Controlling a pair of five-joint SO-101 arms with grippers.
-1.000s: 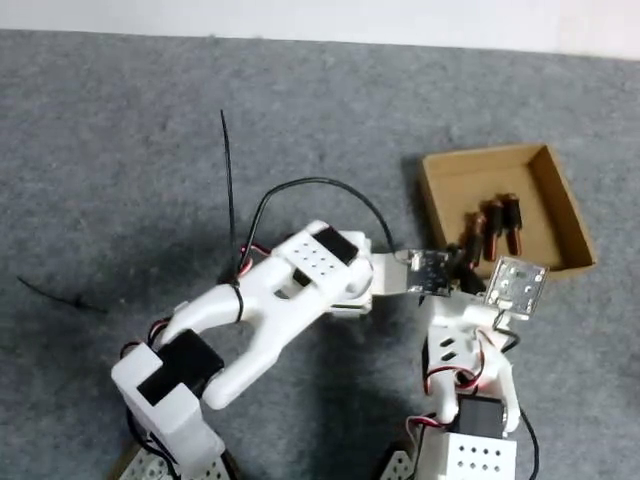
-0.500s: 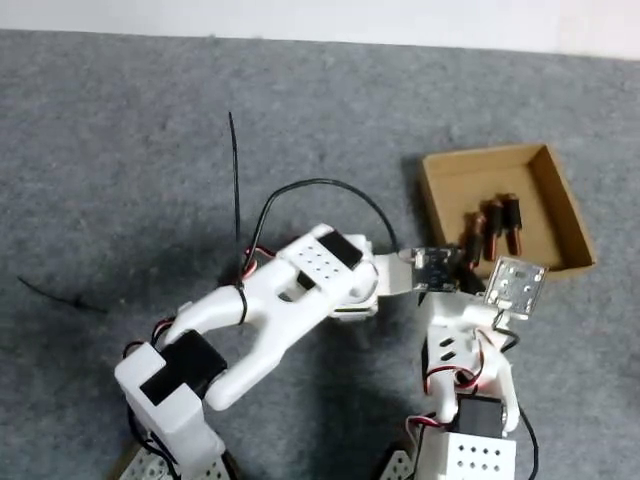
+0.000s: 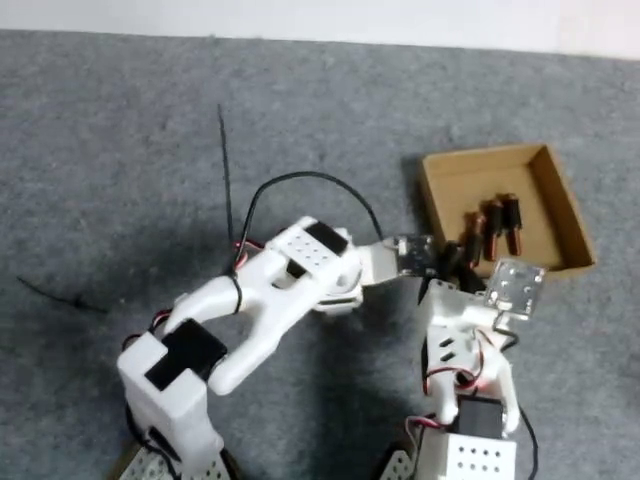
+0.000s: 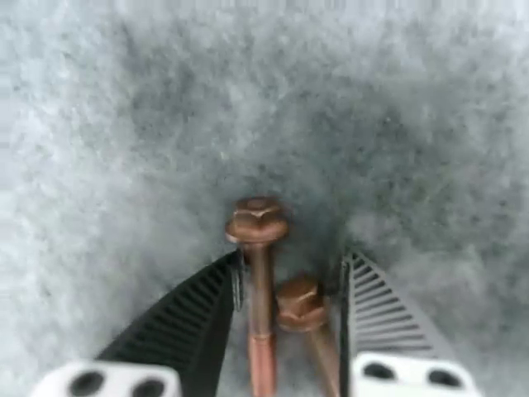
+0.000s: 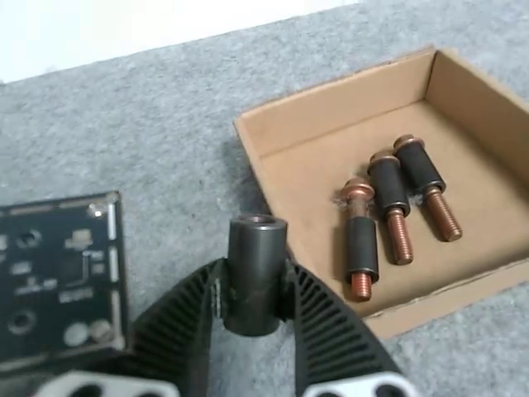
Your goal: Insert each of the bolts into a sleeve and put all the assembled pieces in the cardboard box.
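While the right gripper (image 5: 254, 277) clenched a black sleeve (image 5: 252, 248) upright, mouth free to take a bolt, by the lower left corner of the cardboard box (image 3: 485, 154) at the high view's right, the left gripper (image 4: 293, 258) sat around two copper bolts (image 4: 258, 225), its hold impossible to tell.

Grey carpet (image 3: 120, 120), a thin black cable tie (image 3: 60, 295) lying on it
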